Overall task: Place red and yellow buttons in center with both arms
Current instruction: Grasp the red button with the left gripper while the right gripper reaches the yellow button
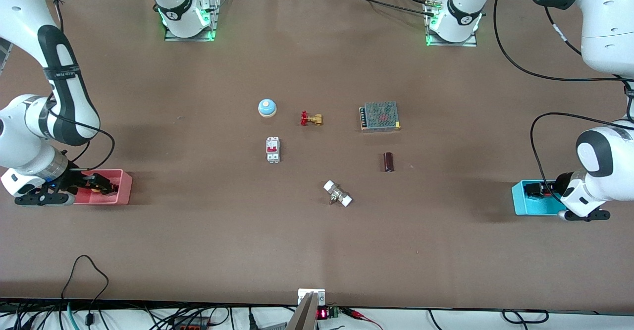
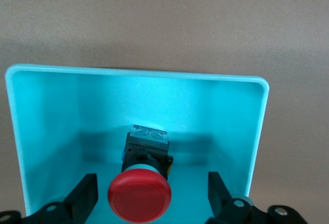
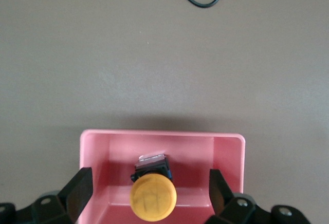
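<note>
Starting near the front edge: nothing is delivered yet, and the table's center (image 1: 327, 156) holds neither button. At the right arm's edge, the right gripper (image 3: 149, 193) hangs with fingers apart around the yellow button (image 3: 152, 197) in its pink bin (image 3: 95, 152). At the left arm's edge, the left gripper (image 2: 153, 199) likewise straddles the red button (image 2: 139, 197) in the blue bin (image 2: 46, 111). Both grasps, lifts and placements remain, I judge.

Glossy red button (image 2: 139, 198) cap in smooth teal plastic bin (image 2: 41, 131); matt yellow button (image 3: 152, 197), pink plastic bin (image 3: 97, 152), matt brown table (image 1: 198, 250)
</note>
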